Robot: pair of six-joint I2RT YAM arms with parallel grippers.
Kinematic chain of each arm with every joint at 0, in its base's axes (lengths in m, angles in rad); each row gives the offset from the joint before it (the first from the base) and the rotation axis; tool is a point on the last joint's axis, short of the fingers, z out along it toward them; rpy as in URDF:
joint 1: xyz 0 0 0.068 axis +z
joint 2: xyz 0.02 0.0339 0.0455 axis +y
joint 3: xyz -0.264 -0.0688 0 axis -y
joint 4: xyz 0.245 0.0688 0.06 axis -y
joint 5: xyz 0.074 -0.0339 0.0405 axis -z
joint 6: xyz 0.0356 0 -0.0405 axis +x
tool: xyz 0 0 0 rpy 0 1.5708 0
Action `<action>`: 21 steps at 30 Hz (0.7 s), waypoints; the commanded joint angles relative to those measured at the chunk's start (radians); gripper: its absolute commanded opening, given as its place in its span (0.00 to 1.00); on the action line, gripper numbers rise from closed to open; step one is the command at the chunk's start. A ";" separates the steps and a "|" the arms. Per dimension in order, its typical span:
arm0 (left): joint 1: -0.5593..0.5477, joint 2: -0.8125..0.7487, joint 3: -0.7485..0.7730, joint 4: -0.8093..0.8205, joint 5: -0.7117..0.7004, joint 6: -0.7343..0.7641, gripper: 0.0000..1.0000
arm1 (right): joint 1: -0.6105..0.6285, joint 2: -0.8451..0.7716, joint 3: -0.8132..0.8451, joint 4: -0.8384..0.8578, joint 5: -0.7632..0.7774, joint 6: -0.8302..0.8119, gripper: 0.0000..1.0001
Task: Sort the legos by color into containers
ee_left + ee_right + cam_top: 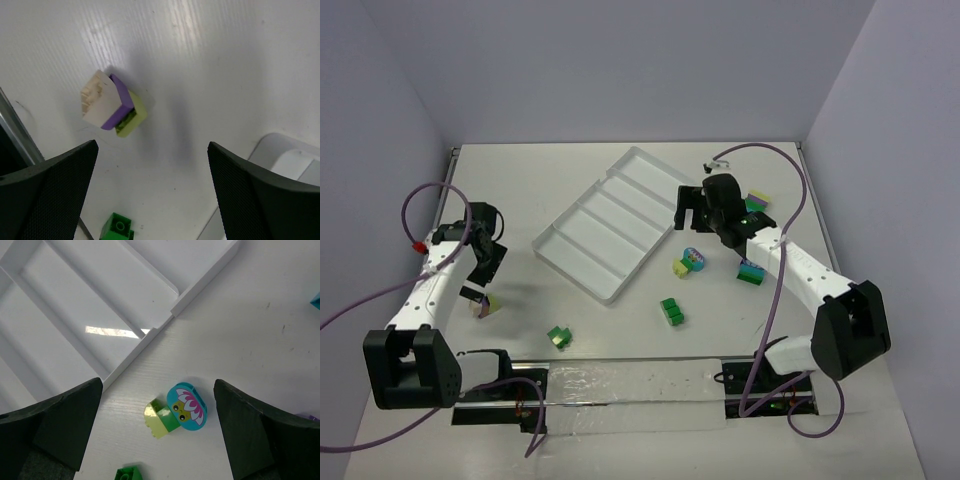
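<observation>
Here, at left, the left gripper hangs with jaws spread wide above the table. A cream, purple and yellow-green lego clump lies loose just beyond its fingertips. The five-compartment tray sits mid-table. To its right, the right gripper, likewise wide, hovers over a teal flower-faced brick joined to yellow-green and green pieces, near the tray's corner.

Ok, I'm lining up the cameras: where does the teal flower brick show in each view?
Top external: the teal flower brick sits right of centre, beside the tray.
Left wrist: not in it.
Right wrist: low centre, below the tray corner.
Shared landmark: the tray's rim, in top and right wrist.
</observation>
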 commanded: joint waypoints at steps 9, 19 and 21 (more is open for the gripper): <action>0.175 0.032 -0.049 0.035 0.050 0.059 0.99 | 0.006 0.069 0.031 -0.013 0.034 -0.021 1.00; 0.244 0.118 -0.087 0.098 0.159 0.002 0.99 | 0.006 0.072 0.034 -0.008 0.035 -0.022 1.00; 0.247 0.123 -0.103 0.123 0.162 -0.014 0.99 | 0.006 0.066 0.027 -0.001 0.036 -0.024 1.00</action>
